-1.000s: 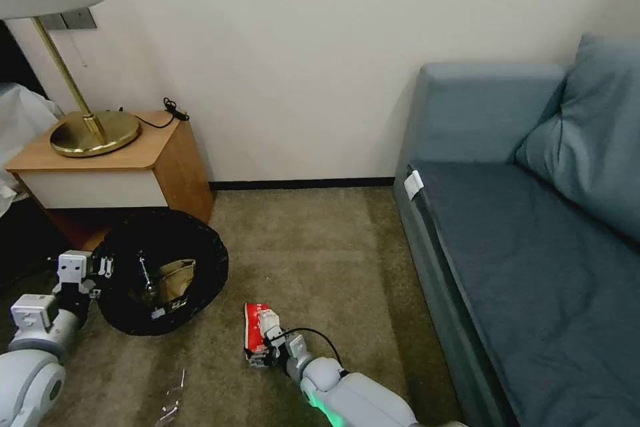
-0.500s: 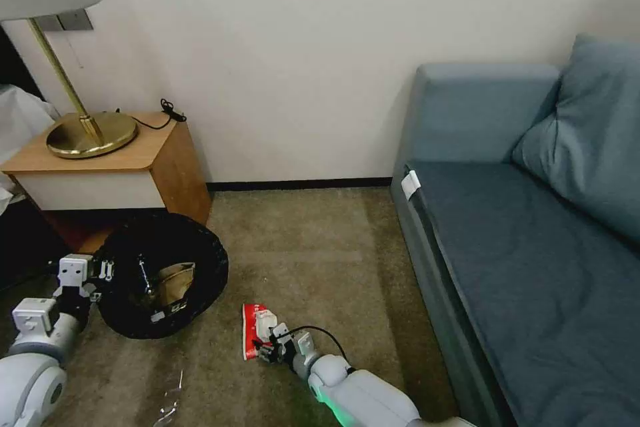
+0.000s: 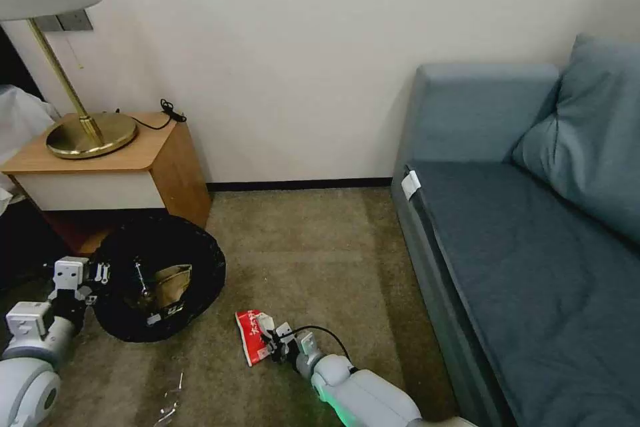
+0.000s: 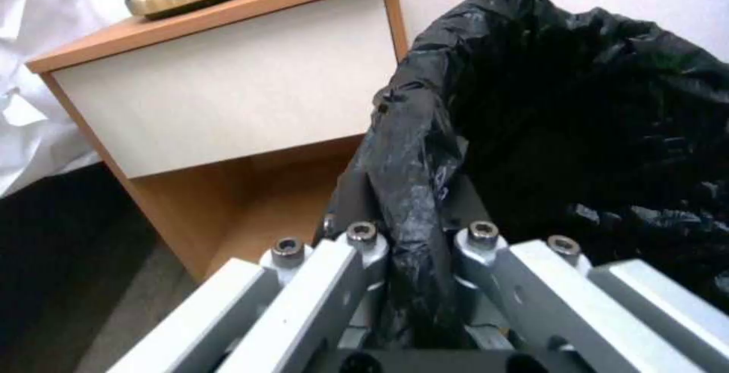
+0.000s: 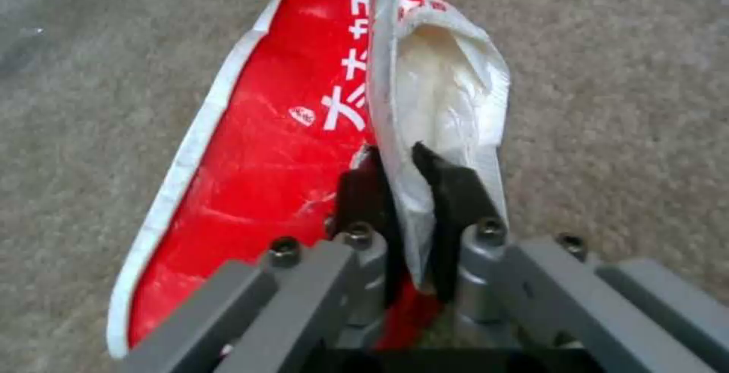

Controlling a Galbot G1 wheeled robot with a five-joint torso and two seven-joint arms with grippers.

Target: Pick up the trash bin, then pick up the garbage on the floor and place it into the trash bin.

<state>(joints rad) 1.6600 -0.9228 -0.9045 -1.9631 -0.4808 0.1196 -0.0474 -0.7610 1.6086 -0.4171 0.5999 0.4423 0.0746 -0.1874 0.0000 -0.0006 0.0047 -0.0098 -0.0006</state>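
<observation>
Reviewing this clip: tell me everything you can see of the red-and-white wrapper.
The red-and-white wrapper is a flat, glossy, crinkled packet, red with white lettering and a white border. One end is torn open, showing a whitish inner lining. It is on the floor, right of the trash bin, between it and the sofa. The right gripper is shut on the upright torn flap, whose edge sits between the dark fingertips.

Left claw and right claw both clamped, arms low.
</observation>
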